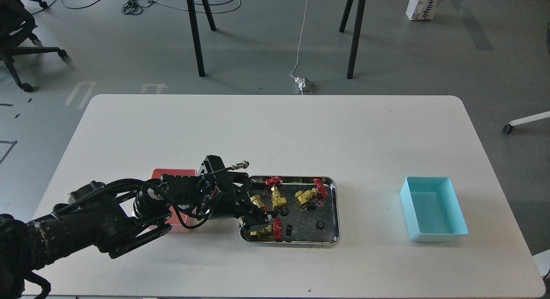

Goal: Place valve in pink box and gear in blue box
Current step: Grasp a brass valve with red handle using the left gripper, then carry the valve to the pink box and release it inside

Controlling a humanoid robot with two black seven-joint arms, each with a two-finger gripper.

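Left gripper [254,208] over left end of steel tray [333,213], among valves; finger state cannot tell. Valve [278,199] in tray. Pink box [174,175] behind arm.

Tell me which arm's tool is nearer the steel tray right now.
Left. The left tool is over the left end of the steel tray, among the valves. The right arm and its tool are not in view at all.

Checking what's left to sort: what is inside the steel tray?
The steel tray holds brass valves with red handwheels and small black gears. The left tool covers its left end, hiding whatever lies beneath.
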